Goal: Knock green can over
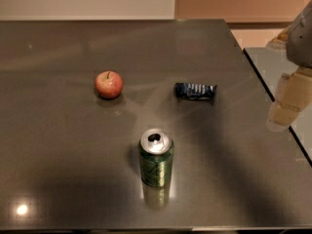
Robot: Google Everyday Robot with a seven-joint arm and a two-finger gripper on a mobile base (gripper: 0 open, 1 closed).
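Note:
The green can (156,158) stands upright on the dark table (63,145), near the front edge and a little right of the middle. It is slim and dark green with yellowish markings and an opened silver top. My gripper (285,101) is at the right edge of the view, above the table's right edge, well to the right of the can and farther back. It does not touch the can.
A red apple (108,84) sits behind and left of the can. A small dark-blue snack packet (195,91) lies behind and right of it. A second grey surface (273,65) adjoins the table on the right.

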